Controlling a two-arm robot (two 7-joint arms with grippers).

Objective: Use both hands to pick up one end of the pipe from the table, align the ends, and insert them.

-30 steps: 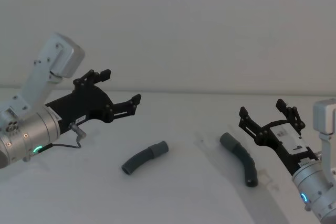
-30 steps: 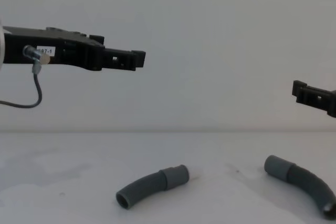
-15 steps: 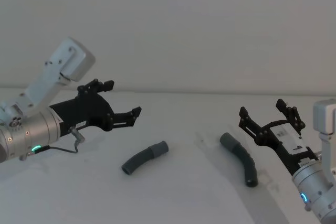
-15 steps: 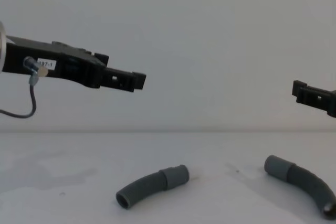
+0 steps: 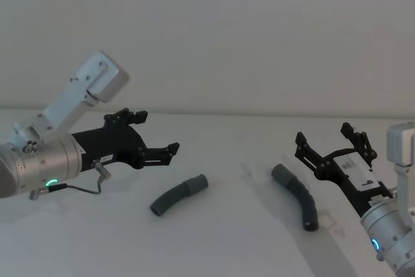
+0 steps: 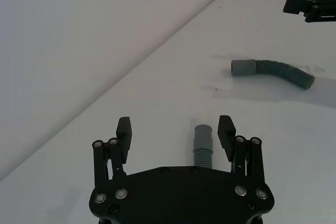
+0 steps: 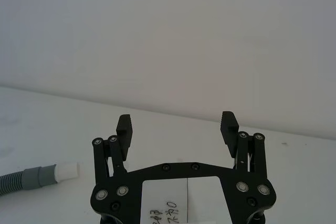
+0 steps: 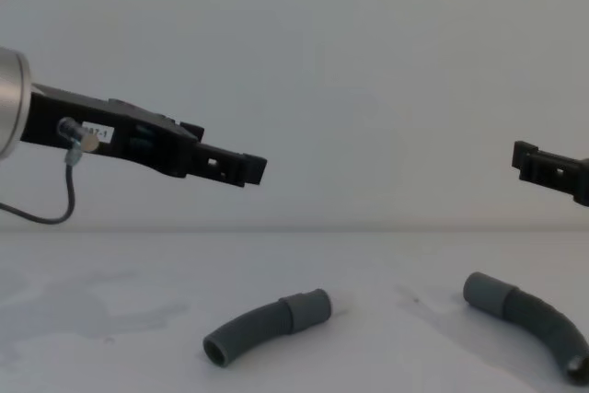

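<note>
Head view showed two pipe pieces on the desk [image 5: 227, 244], well apart, cuffs turned toward each other. The left piece [image 5: 176, 196] lay ahead of and below the left gripper [image 5: 155, 133], which hung spread and empty. The right piece [image 5: 298, 196] lay near the right gripper [image 5: 323, 134], likewise spread and empty.

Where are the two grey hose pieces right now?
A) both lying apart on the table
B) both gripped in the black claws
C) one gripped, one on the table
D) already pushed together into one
A: the left pipe piece and the right pipe piece lie apart on the table, and the left gripper and right gripper are open in the air, holding nothing.
</note>
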